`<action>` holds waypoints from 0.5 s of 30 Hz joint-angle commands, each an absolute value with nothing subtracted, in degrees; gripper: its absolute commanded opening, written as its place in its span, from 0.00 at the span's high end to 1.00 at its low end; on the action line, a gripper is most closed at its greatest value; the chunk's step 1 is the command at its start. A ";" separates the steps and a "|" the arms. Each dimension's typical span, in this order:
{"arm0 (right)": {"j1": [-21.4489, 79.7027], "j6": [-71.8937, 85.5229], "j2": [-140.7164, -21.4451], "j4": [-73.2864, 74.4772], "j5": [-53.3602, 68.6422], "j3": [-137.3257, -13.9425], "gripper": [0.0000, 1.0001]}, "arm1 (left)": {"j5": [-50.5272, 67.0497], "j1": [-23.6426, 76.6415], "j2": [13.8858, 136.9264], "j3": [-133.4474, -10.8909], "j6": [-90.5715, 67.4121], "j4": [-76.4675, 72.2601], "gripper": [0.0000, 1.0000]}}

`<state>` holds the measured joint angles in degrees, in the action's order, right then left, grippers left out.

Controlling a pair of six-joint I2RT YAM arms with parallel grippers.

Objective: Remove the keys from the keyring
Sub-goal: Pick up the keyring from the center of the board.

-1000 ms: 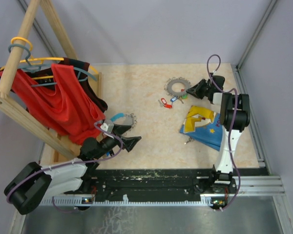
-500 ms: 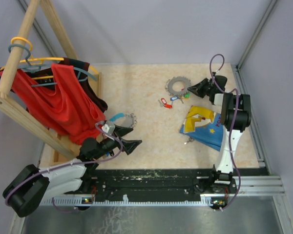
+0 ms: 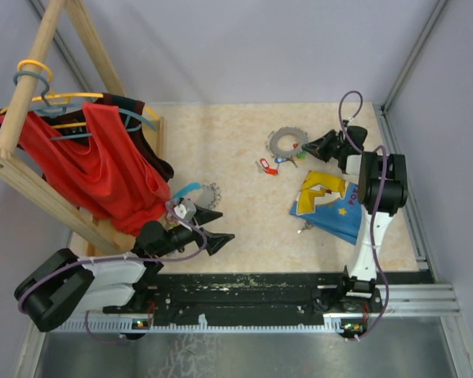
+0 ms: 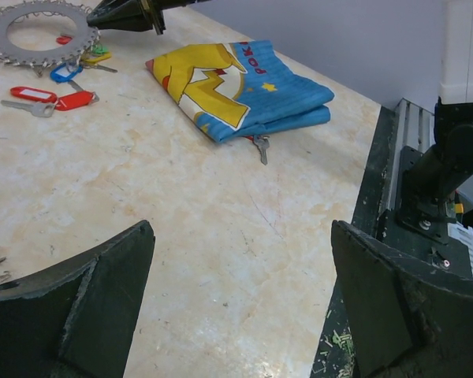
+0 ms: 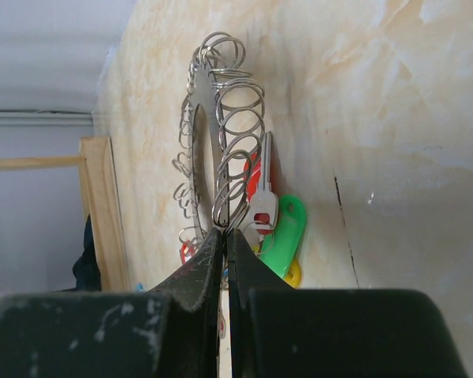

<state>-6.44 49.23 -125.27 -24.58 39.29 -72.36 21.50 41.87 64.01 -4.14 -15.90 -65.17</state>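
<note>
Right wrist view: right gripper point(image 5: 225, 235) fingers closed tight at a silver loop on the keyring point(image 5: 203, 142) rim, far side of table point(image 4: 221, 205). Left gripper point(image 4: 238, 260) wide open, empty, well apart. Red-tagged keys point(image 3: 263, 165) lie beside the ring, prob. off. Green key point(image 5: 280, 228) looks attached, so most work's left.

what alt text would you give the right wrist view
The right gripper, shut, pinches the wire-looped rim of the keyring, seen edge-on. A silver key and a green tag lie beside it on the beige marbled table.
</note>
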 commanded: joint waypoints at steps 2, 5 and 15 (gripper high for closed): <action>-6.65 49.95 -119.03 -29.26 41.44 -70.75 1.00 | 23.03 43.64 68.61 -5.93 -12.80 -74.61 0.03; -6.62 50.45 -117.67 -29.72 41.79 -69.57 1.00 | 22.80 44.71 70.61 -6.55 -10.93 -76.20 0.05; -6.20 49.37 -111.02 -27.71 42.63 -64.32 1.00 | 17.25 50.20 72.34 -10.86 0.31 -70.07 0.06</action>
<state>-6.44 50.13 -117.75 -25.23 40.64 -65.41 19.84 48.69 71.59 -9.10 -5.87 -70.54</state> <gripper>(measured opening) 0.011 0.936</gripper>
